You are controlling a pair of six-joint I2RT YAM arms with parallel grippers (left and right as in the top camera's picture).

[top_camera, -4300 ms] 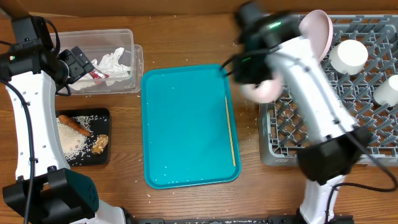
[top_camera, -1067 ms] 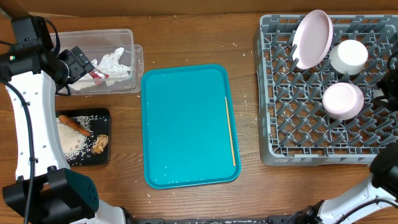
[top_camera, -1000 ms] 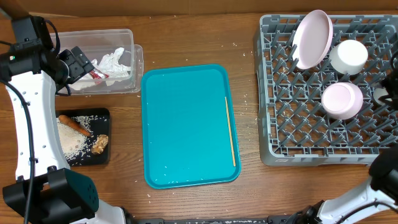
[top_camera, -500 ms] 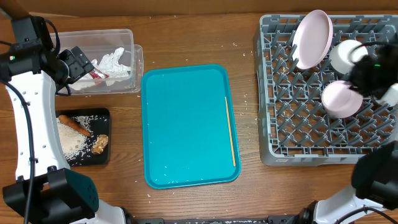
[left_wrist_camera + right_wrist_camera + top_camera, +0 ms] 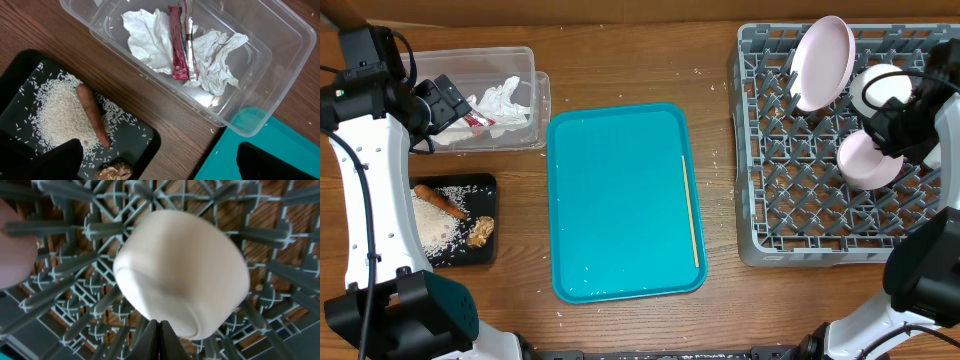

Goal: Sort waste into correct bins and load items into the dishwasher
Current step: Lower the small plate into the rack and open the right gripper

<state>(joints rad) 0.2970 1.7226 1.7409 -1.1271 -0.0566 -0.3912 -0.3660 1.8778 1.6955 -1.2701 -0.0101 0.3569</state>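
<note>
Right arm reaches over the square grey plastic dish rack (image 5: 770, 220) at right, its gripper (image 5: 160, 326) pressed together, empty, over a white cup (image 5: 185, 275). Left gripper (image 5: 448, 95) is spread beside the clear plastic tub (image 5: 520, 60). Thin wooden chopstick (image 5: 690, 210) lies on the teal tray (image 5: 620, 200), its long axis running near to far.

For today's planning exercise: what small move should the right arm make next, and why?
Probably lift the right gripper off the dish rack toward the teal tray: it is shut, empty, by the white cup, and a wooden chopstick lies on that tray unloaded.
</note>
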